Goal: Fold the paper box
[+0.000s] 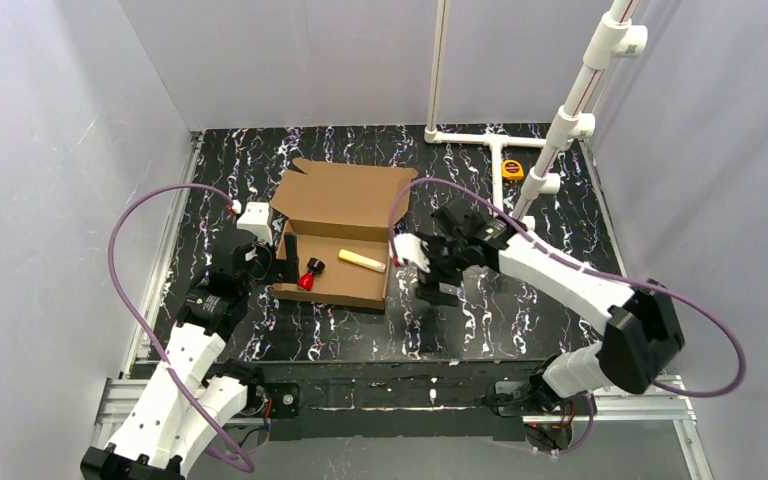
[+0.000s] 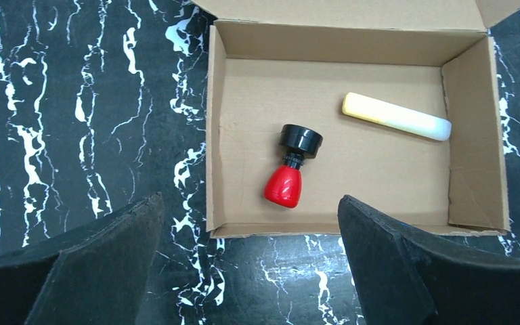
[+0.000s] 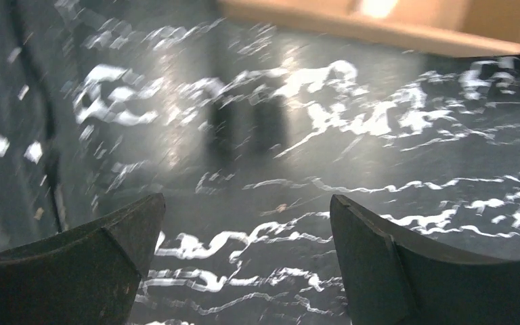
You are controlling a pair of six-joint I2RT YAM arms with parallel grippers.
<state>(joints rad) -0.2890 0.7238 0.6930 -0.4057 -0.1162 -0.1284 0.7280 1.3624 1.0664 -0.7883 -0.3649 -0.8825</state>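
The paper box (image 1: 345, 205) lies left of centre on the counter (image 1: 360, 330), long axis left-right. The left fingers (image 2: 88, 271), spread and empty, hover at its left end, nearer; the right fingers (image 3: 406, 271), also spread, are beside its right end.

Table (image 1: 520, 170): black marbled top with white veins. White walls (image 1: 60, 150) enclose it on left, rear and right. White pipe frame (image 1: 570, 110) stands far right. Metal rail (image 1: 650, 405) borders the near edge.
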